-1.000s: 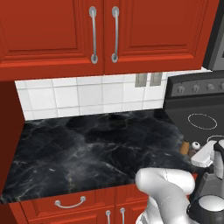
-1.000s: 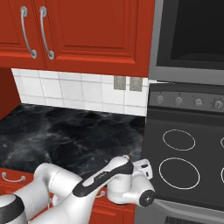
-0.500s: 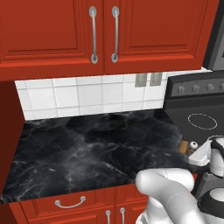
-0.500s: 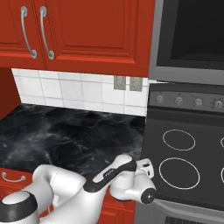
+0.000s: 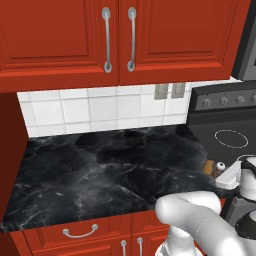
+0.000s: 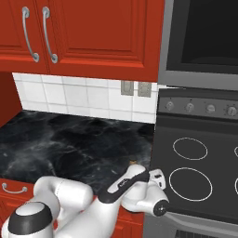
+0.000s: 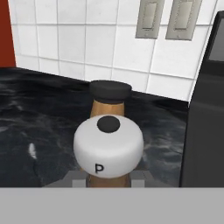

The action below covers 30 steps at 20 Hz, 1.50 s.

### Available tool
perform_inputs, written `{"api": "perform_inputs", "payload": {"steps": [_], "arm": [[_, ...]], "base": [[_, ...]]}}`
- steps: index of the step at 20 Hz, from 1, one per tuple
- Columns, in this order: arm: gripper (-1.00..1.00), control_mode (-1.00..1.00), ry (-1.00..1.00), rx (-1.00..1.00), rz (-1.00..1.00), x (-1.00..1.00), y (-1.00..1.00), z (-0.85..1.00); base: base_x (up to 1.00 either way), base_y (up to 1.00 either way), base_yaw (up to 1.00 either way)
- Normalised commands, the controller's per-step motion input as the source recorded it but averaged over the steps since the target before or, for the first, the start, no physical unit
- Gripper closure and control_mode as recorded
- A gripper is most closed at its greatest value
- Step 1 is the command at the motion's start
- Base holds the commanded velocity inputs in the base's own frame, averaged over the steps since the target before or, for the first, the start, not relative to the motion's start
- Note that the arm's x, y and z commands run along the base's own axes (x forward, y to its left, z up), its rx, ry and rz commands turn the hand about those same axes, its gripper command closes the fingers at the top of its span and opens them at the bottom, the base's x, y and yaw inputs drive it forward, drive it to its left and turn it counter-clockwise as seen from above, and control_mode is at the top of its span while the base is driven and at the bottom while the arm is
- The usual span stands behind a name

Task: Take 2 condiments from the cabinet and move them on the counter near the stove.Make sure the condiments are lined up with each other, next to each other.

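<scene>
The glossy red wall cabinet point(image 5: 60, 35) hangs on the left with both panelled doors closed. Below it, the black marble-look tabletop point(image 5: 100, 170) runs right toward the stove.

Both condiments are out of the cabinet, at the tabletop's right end. In the hand view, the small brown wooden mill with the dark cap point(image 7: 110, 94) stands upright on the marble. The matching mill with the pale grey top point(image 7: 108, 146) is just in front of it, close enough that they overlap in view. The end effector point(image 7: 108, 177) is clamped on the base of the pale-topped mill.

Over the last second the wrist has barely shifted and the jaws have stayed shut; only the elbow has swung. The carry therefore looks finished, with release probably next, if the pair is judged aligned.

The dark grey electric stove with white ring burners point(image 6: 195, 158) is immediately to the right.
</scene>
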Motion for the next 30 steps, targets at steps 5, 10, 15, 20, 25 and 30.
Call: {"api": "perform_inputs", "payload": {"steps": [5,10,15,20,25,30], "arm": [[1.0,-1.0,0.0,0.0,0.0,0.0,0.0,-0.19],[1.0,-1.0,-0.01,0.0,0.0,0.02,0.0,-0.03],[1.0,-1.0,-0.01,0.0,0.0,0.01,0.0,-0.05],[1.0,-1.0,0.0,-0.02,0.0,0.0,0.02,-0.25],[1.0,-1.0,0.01,-0.02,0.0,0.0,0.02,-0.19],[1.0,-1.0,0.0,0.0,0.0,0.02,0.0,-0.12]], "base": [[0.0,0.0,0.0],[0.0,0.0,0.0],[0.0,0.0,0.0],[0.0,0.0,0.0],[0.0,0.0,0.0],[0.0,0.0,0.0]]}}
